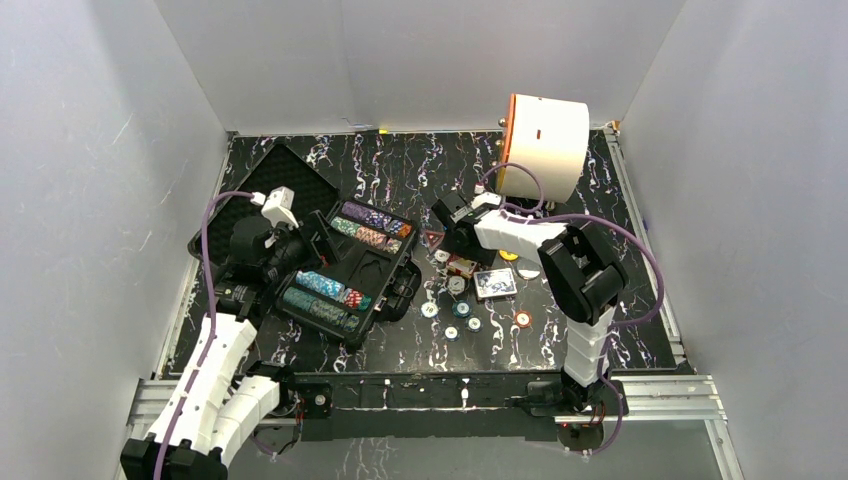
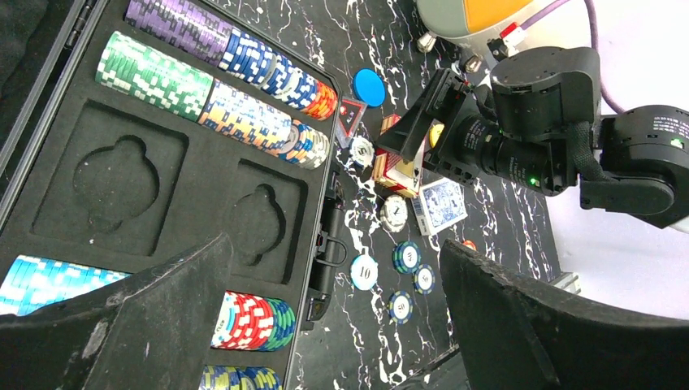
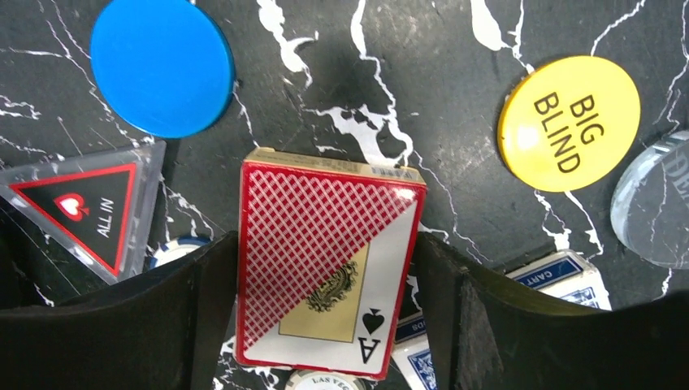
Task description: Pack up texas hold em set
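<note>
**red deck straddled by the right gripper, case lying open**

in the overhead view the black case (image 1: 392, 262) is seen lying open at 9 o'clock of the table (image 1: 400, 170), with its lid (image 1: 285, 185) thrown back toward 10 o'clock. rows of poker chips (image 2: 211, 49) are packed along the case's long edges, and two shaped foam wells (image 2: 122, 179) between them are bare.

the left gripper (image 2: 333, 252) is held above the case with its jaws spread wide and nothing between them.

the right gripper (image 3: 325, 240) is lowered over the red card deck (image 3: 321, 284). its jaws are set wide, one finger along each long side of the deck; whether the deck is pressed cannot be told.

in the right wrist view, a blue round button (image 3: 161, 65) is seen at 11 o'clock of the deck, a yellow "big blind" button (image 3: 569, 122) at 2 o'clock, a clear "all in" triangle (image 3: 81, 203) at 9 o'clock and the blue card deck (image 3: 569, 276) at 4 o'clock. loose chips (image 1: 460, 310) are scattered on the table at 5 o'clock of its centre. a white cylinder (image 1: 545, 145) is seen at 1 o'clock.
</note>
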Controlling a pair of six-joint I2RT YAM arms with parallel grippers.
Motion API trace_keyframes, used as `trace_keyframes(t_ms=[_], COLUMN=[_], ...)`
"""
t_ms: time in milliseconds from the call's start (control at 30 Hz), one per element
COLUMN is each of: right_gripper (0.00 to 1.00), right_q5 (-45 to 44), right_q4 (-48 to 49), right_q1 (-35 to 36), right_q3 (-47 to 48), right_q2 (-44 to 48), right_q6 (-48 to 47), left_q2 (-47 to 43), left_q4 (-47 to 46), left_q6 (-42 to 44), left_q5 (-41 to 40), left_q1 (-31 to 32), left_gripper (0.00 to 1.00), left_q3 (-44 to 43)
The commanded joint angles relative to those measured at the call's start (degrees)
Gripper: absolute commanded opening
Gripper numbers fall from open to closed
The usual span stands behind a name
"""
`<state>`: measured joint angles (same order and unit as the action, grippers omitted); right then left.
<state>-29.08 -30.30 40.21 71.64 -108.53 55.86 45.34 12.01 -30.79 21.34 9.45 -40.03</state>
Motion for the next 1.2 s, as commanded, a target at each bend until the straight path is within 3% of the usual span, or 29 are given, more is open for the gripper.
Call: trace_keyframes(t_ms=[0, 100, 200, 567, 900, 1000, 1167], right_gripper=[0.8, 0.68, 0.62, 0.6, 0.55, 0.55, 0.55], right_q5=[-0.99, -0.63, -0.7, 12.98, 29.68, 33.28, 34.99], right_q4=[-0.72, 0.08, 1.62, 5.34, 15.33, 21.67, 24.07], right_q1=[0.05, 0.05, 0.04, -0.06, 0.49, 0.87, 1.1], right_q3=[2.84, 2.61, 1.99, 2.69, -0.73, -4.62, -5.86], right_q2=[-2.6, -2.57, -0.23, 14.83, 18.4, 19.29, 19.44], right_q6=[0.4, 0.57, 0.55, 7.59, 23.09, 28.28, 32.23], left_q2=[-0.74, -0.2, 0.15, 5.41, 13.95, 14.75, 16.6], left_q4=[-0.36, 1.1, 1.56, -2.12, -16.95, -17.07, -21.0], left_q6=[-0.79, -1.02, -1.87, -6.53, -9.52, -9.5, -11.71], left_q5=[-0.33, -0.08, 1.51, 8.44, 1.67, 1.33, 4.62], left_q1=[-0.34, -0.38, -0.38, 0.32, 13.1, 13.96, 15.86], left_gripper=[0.98, 0.98, 0.98, 0.98, 0.98, 0.98, 0.98], left_q3=[-0.75, -1.57, -1.81, -1.26, -0.28, -1.29, -0.96])
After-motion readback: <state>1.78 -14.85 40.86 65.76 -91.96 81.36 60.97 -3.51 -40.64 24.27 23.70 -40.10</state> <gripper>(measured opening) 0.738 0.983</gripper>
